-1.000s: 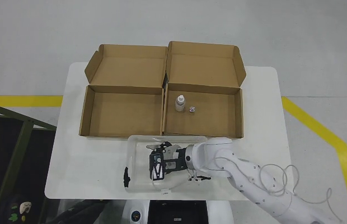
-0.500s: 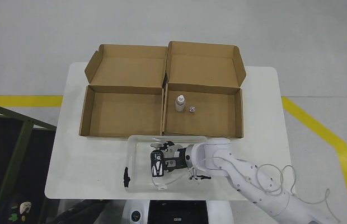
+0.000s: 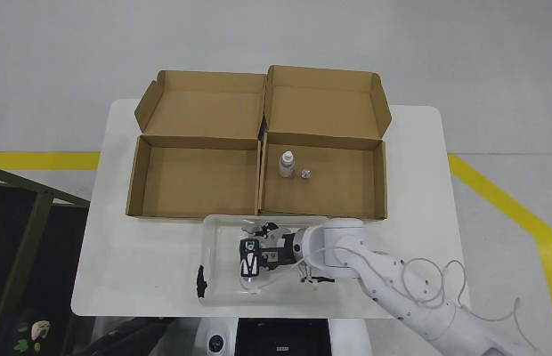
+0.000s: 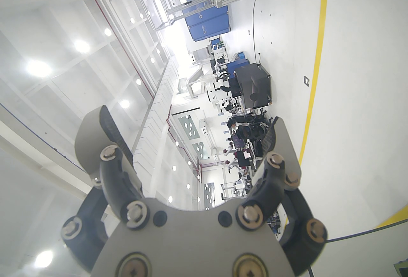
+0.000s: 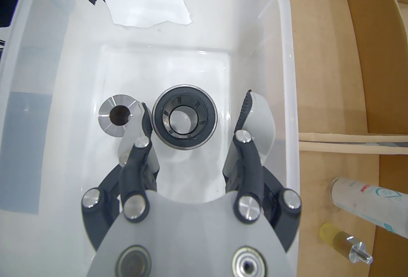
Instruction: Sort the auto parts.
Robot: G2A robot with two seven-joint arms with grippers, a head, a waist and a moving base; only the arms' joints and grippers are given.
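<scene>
A black ring bearing point(image 5: 185, 117) lies flat on the floor of the clear plastic bin point(image 5: 280, 35). Beside it rests a silver metal bushing point(image 5: 118, 115) with a dark bore. My right gripper point(image 5: 196, 102) is open well above the bin's floor, its fingers on either side of the bearing, and one finger point(image 5: 146, 120) appears between bearing and bushing. In the top view the right gripper point(image 3: 251, 258) is in the bin point(image 3: 214, 233) at the table's front. My left gripper point(image 4: 191, 118) is open and holds nothing, aimed across the hall.
Two open cardboard boxes stand behind the bin; the left box point(image 3: 194, 182) holds nothing. The right box point(image 3: 347, 182) contains a white bottle point(image 3: 287, 164) and a small metal stud point(image 3: 304, 174). Black tape point(image 3: 200, 283) sticks to the bin's left end.
The right gripper has sunk a little deeper into the bin and its arm has shifted slightly. The parts in the boxes have not moved.
</scene>
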